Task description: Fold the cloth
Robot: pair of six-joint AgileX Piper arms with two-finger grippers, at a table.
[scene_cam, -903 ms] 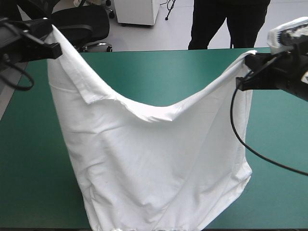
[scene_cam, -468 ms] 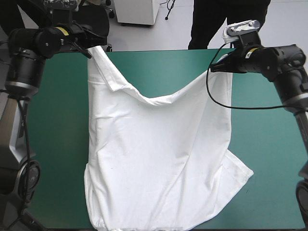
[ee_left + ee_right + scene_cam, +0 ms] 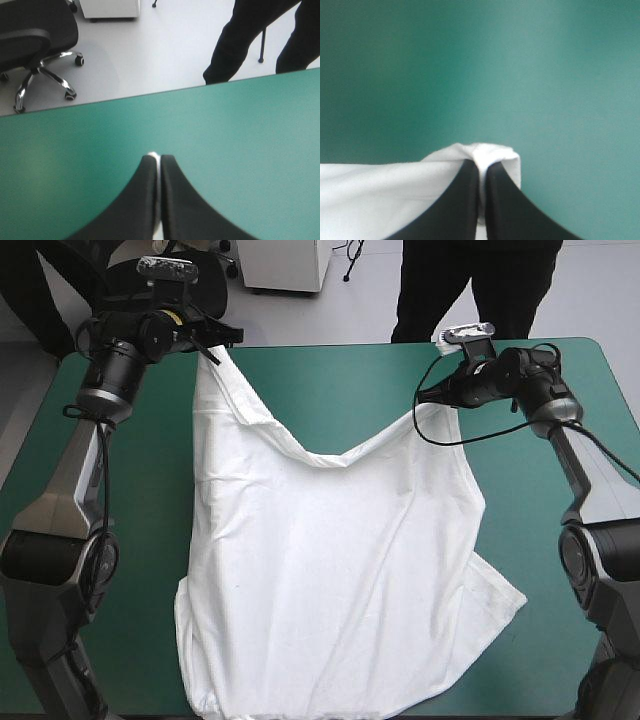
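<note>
Between the black fingers of the left gripper point(image 3: 156, 159) a thin white sliver of the T-shirt point(image 3: 155, 156) is showing. The two fingers are pressing together into one pointed arch, all but closed on the fabric. Ahead of this gripper the teal-green cover point(image 3: 240, 140) is stretching away to the table's far edge.

Seen from above, the left gripper point(image 3: 212, 346) is hovering over the far left part of the table, pinching one upper corner of the T-shirt point(image 3: 330, 590). Just below its grip, a narrow strip of fabric point(image 3: 240, 412) is folding over along the cloth's edge.

Across the table, the right gripper point(image 3: 481, 165) is clamping the other upper corner. Its fingers are nearly touching, and a bunched fold of the T-shirt point(image 3: 492, 155) is wrapping over their tips. More white cloth is spreading away beside and under it, with bare cover point(image 3: 470, 60) ahead.

From above, the right gripper point(image 3: 447, 392) is holding its corner over the far right part of the table. Between the two grippers the cloth's upper edge is sagging into a shallow V. Farther from both grippers, the T-shirt is lying on the cover point(image 3: 330, 380) and reaching the table's near edge. One lower corner point(image 3: 510, 598) is sticking out on the right gripper's side.
</note>
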